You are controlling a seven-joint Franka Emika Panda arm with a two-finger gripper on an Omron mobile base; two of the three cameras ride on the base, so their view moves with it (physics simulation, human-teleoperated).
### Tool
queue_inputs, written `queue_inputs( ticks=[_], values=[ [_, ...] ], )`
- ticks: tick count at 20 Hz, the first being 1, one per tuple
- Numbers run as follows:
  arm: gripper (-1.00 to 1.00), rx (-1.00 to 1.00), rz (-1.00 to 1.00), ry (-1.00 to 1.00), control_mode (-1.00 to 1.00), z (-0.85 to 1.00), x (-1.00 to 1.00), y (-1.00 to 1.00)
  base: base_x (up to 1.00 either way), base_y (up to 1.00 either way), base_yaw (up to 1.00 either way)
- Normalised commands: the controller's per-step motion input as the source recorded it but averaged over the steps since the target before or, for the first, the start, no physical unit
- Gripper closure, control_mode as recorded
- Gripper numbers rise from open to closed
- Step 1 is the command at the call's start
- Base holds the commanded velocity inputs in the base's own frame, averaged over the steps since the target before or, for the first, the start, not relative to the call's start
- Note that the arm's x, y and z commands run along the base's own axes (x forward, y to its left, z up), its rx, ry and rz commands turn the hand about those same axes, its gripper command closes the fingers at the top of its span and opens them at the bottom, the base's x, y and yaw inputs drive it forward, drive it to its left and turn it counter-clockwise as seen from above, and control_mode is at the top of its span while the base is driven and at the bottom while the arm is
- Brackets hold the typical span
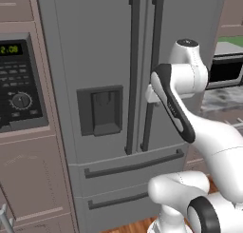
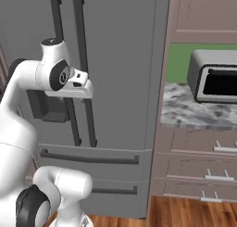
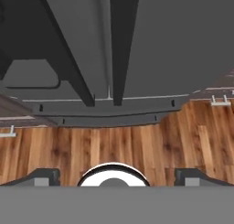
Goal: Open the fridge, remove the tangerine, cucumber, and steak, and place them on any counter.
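The grey fridge (image 1: pixel 104 46) (image 2: pixel 120 59) stands shut, both French doors closed, with its two long dark handles (image 1: pixel 133 75) (image 3: pixel 121 45) side by side. My gripper (image 3: pixel 117 176) is open, its fingertips (image 3: pixel 45 176) far apart with nothing between them. The hand (image 1: pixel 152 92) (image 2: pixel 81 85) hangs just in front of the right door's handle (image 1: pixel 154 37) at mid height and points down along the doors toward the floor. The tangerine, cucumber and steak are hidden behind the closed doors. The marbled counter (image 2: pixel 194 110) (image 1: pixel 223 101) lies right of the fridge.
A toaster oven (image 2: pixel 215 78) (image 1: pixel 228 68) sits on the counter, above taupe drawers (image 2: pixel 208 170). The built-in oven's control panel (image 1: pixel 19 84) is left of the fridge. The fridge's two lower drawers (image 1: pixel 128 168) sit under the doors, above the wood floor (image 3: pixel 114 145).
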Motion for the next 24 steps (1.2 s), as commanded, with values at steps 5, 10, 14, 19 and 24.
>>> queue_inputs(
  ticks=[5,10,14,19,24],
  values=[
    [-1.00,0.06,0.00,-0.32,-1.00,0.06,0.06,0.00,0.00,0.00,0.00],
    [-1.00,0.07,0.00,-0.32,-1.00,0.03,0.53,-0.01,0.00,0.00,0.00],
    [-1.00,0.03,0.00,-0.19,-1.00,0.00,0.71,-0.05,0.00,0.00,0.00],
    [-1.00,0.00,0.00,-0.11,-1.00,0.00,0.69,-0.18,0.00,0.00,0.00],
    [-1.00,0.01,0.00,-0.13,-1.00,0.00,0.50,-0.07,0.00,0.00,0.00]
  ],
)
